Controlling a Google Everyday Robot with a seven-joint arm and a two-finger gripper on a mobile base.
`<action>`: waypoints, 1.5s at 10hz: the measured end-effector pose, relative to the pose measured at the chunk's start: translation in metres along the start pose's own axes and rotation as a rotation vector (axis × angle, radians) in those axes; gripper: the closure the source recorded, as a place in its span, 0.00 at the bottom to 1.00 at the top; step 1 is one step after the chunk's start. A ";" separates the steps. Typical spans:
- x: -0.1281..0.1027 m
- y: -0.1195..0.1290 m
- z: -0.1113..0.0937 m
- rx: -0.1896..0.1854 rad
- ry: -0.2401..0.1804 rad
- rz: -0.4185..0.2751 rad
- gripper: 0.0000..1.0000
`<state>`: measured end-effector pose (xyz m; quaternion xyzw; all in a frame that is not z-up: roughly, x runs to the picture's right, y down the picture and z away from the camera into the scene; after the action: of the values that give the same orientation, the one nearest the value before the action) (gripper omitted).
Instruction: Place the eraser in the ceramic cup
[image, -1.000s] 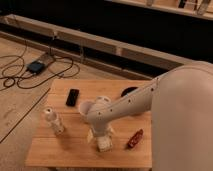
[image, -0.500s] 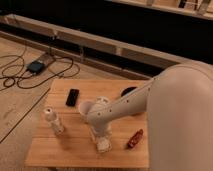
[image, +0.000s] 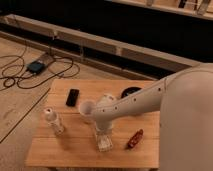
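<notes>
Presently, the eraser (image: 104, 147) lies on the front part of the bench (image: 75, 150). It is a small pale block, a little left of centre in the view and close to the near edge. It sits right at the tips of the gripper (image: 103, 142), which points straight down onto it from above. Jaws clenched on the eraser; only the block's lower end shows below them, resting on the wood. Tips and block are both pale and run together, so the exact line of contact is hard to pick out.

Behind the eraser and slightly left: the ceramic cup (image: 88, 109), white, upright, mouth open toward the camera. Near the eraser but apart from it. The arm (image: 145, 100) passes just beside the cup's right flank; cannot tell whether they touch.

Right of the eraser: a reddish-brown oblong thing (image: 134, 139), lying flat at an angle, near but apart.

Left of the eraser: a slim white bottle (image: 54, 121), upright, well apart, toward the bench's left edge.

Back left: a flat black slab (image: 72, 97), lying behind the bottle and left of the cup.

Back right: a dark round bowl (image: 131, 92), partly hidden by the arm.

The arm is white and bulky. It enters from the right of the view and crosses the back of the bench before bending down to the gripper.

On the floor (image: 20, 107) left of the bench, dark cables (image: 15, 75) loop around a small bluish box (image: 36, 66).
</notes>
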<state>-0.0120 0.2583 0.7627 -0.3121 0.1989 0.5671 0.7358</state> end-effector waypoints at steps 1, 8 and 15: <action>-0.001 -0.001 -0.014 -0.022 -0.010 -0.004 1.00; -0.047 -0.016 -0.110 -0.056 -0.122 -0.101 1.00; -0.112 0.020 -0.169 -0.115 -0.295 -0.212 1.00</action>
<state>-0.0516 0.0664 0.7078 -0.2864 0.0221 0.5365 0.7935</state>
